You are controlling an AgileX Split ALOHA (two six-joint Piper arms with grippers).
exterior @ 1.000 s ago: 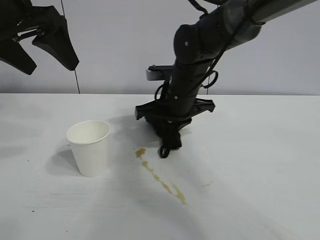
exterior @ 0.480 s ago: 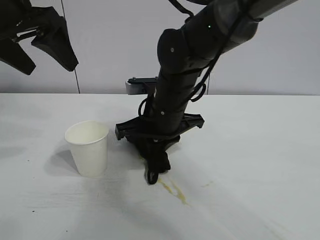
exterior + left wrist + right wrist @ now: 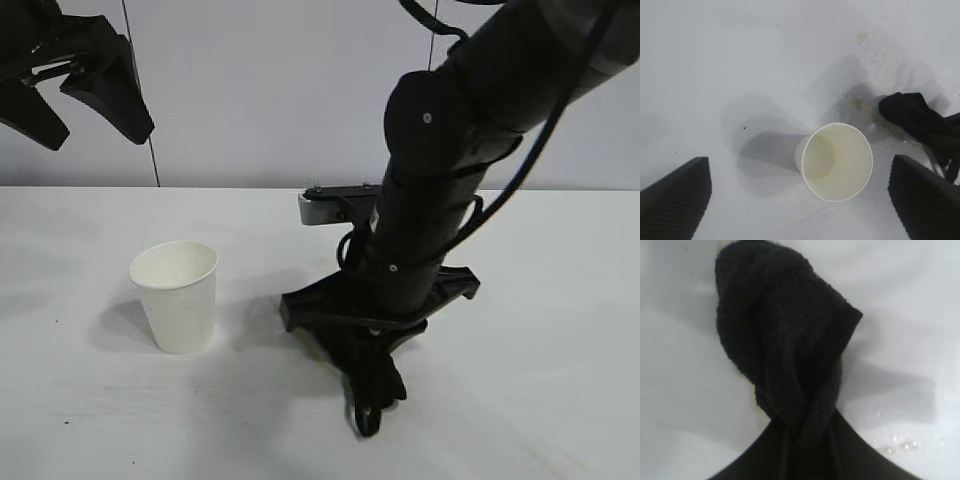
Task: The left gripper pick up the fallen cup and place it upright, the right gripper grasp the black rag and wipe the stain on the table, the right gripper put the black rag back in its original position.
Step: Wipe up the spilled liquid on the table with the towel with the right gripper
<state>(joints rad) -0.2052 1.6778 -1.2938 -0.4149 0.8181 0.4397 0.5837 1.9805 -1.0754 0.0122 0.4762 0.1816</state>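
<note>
- Wiping is the step in hand, by my judgement: the cup [image 3: 176, 296] already stands upright on the table [image 3: 540, 300], mouth up, well apart from the arm that works.
- The right gripper [image 3: 366, 410] is low at the table, near the front edge in the exterior view, and its fingers are closed on the black rag [image 3: 785, 345] — the wrist view shows the bunched cloth pinched between them, its free end pressed on the white surface.
- Of the stain [image 3: 867, 107] only a faint yellowish trace is visible beside the rag in the left wrist view, with small speckles farther off; in the exterior view the arm hides this place.
- The left gripper [image 3: 75, 95] hangs high above the left part of the table, fingers wide apart, holding nothing.
- The next move calls for a few more passes with light pressure over the remaining trace. After that the rag must go back to its first place — where that is, I cannot tell.
- Care is needed not to sweep toward the cup, which looks light and easy to tip.
</note>
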